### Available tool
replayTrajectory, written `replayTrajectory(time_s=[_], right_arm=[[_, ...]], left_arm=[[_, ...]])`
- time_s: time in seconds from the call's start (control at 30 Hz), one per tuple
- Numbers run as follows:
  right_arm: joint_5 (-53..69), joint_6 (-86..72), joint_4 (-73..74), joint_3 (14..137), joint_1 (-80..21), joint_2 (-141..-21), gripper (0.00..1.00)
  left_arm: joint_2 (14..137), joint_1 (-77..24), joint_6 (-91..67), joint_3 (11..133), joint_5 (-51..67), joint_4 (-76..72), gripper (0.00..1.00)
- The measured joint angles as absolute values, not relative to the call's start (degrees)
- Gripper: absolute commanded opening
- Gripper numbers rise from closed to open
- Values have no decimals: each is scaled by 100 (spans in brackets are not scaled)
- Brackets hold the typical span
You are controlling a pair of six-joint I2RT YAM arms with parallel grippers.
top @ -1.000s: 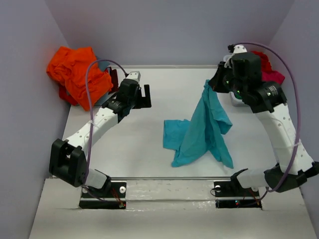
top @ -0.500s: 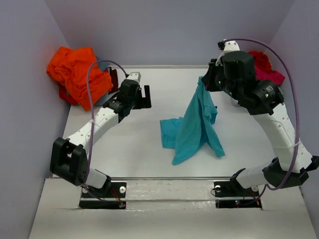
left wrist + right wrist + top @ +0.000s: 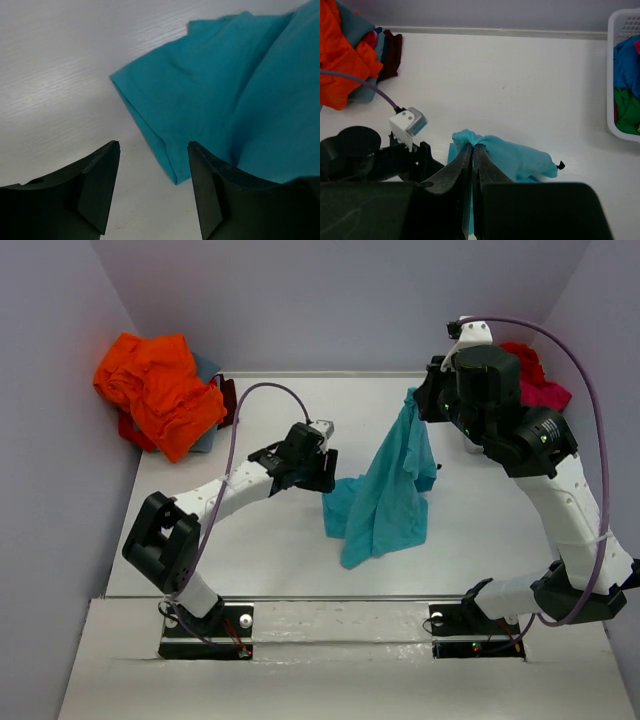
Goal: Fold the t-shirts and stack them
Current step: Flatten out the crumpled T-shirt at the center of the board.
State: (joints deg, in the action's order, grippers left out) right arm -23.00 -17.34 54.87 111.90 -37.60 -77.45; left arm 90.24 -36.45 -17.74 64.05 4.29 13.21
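Turquoise t-shirt (image 3: 385,495) hung pinched in right gripper (image 3: 420,405), well right of orange heap (image 3: 160,390). Left gripper (image 3: 322,472), between heap and shirt, jaws apart, empty. Risk was closing short, missing cloth edge (image 3: 152,132).

The white bench (image 3: 260,540) has 3 things on it. A blue-green shirt (image 3: 385,505) is near the middle, with its bottom part lying on the bench. A heap of shirts (image 3: 155,390), orange on top, lies at the far left corner. A basket (image 3: 611,75) stands far right.
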Motion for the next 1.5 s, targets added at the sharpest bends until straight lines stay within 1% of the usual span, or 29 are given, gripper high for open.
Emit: replayTrajectory(time_s=[0.03,0.07,0.1,0.13,0.2,0.3,0.33,0.47,0.67,1.03,1.5], right_arm=[[-2309,-1734,5489,11190,-3760,-7762,7],[-2318,-1734,5492,11190,-3760,-7780,7],[-2320,-1737,5492,11190,-3760,-7793,7],[-2322,-1734,5492,11190,-3760,-7804,7],[-2329,-1737,5494,11159,-3760,-7817,7],[-2338,-1737,5500,11157,-3760,-7843,7],[-2338,-1737,5500,11157,-3760,-7846,7],[-2329,-1737,5500,11157,-3760,-7846,7],[-2290,-1750,5502,11157,-3760,-7846,7],[-2265,-1754,5507,11157,-3760,-7843,7],[-2263,-1752,5522,10965,-3760,-7797,7]], left_arm=[[9030,-3789,-1765,6388,438,1376,50],[9030,-3942,-1791,6346,438,1422,49],[9026,-4084,-1800,6316,454,1466,42],[9026,-4191,-1820,6259,451,1472,38],[8991,-4333,-1865,6101,443,1509,36],[8927,-4440,-1949,5854,436,1662,44],[8925,-4460,-1970,5806,416,1715,50],[8925,-4493,-2097,5752,283,1911,59],[9094,-4534,-2132,5927,209,1986,58],[10508,-4539,-1992,7260,270,2134,55],[10582,-4539,-2034,7238,252,2359,51]])
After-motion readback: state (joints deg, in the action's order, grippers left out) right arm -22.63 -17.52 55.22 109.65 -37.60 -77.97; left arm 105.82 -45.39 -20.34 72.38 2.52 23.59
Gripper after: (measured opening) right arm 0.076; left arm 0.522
